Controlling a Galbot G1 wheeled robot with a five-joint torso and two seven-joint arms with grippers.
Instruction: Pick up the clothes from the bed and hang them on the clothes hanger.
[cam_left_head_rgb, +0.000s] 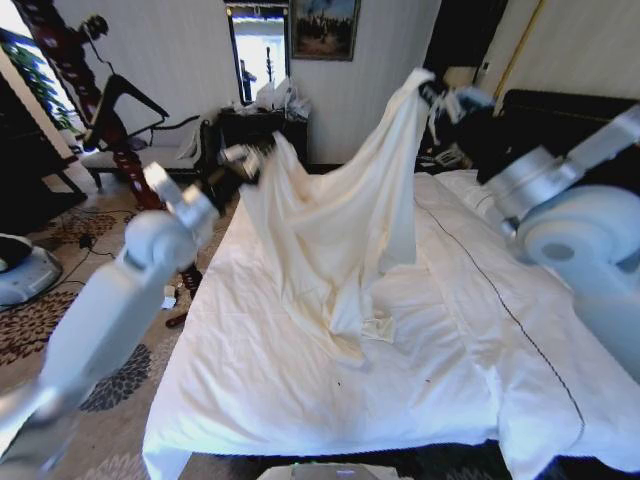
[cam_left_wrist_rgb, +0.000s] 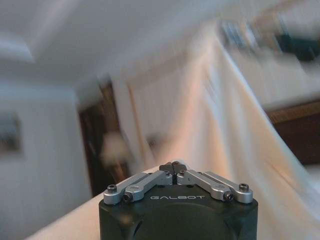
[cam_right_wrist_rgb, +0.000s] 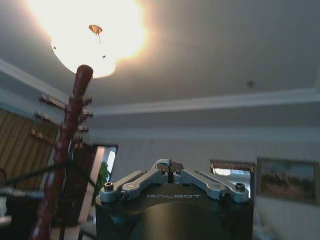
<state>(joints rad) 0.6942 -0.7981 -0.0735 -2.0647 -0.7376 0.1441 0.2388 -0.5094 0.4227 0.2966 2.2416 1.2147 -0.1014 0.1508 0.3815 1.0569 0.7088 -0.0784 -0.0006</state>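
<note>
Both arms are raised over the bed (cam_left_head_rgb: 300, 400), stretching the cream clothes (cam_left_head_rgb: 340, 220) between them like a sheet lifted for airing. The left claw (cam_left_head_rgb: 243, 157) is pinched closed on one upper edge of the shirt, over the bed's left side; in the left wrist view its tips (cam_left_wrist_rgb: 172, 166) meet with fabric spreading out beyond the claw body. The right claw (cam_left_head_rgb: 440, 100) holds the opposite edge higher up, toward the dark headboard (cam_left_head_rgb: 560, 110); in the right wrist view its tips (cam_right_wrist_rgb: 167, 165) are closed together, with a thin pale sliver between them that is probably cloth.

Held at two points, the shirt spreads open, likely so a shoulder line can be presented to the clothes hanger (cam_left_head_rgb: 118, 95), which hangs on the reddish wooden post (cam_left_head_rgb: 75, 60) well off to the left. The shirt's lower hem trails onto the white sheet, so it is not yet fully clear of the bed.
</note>
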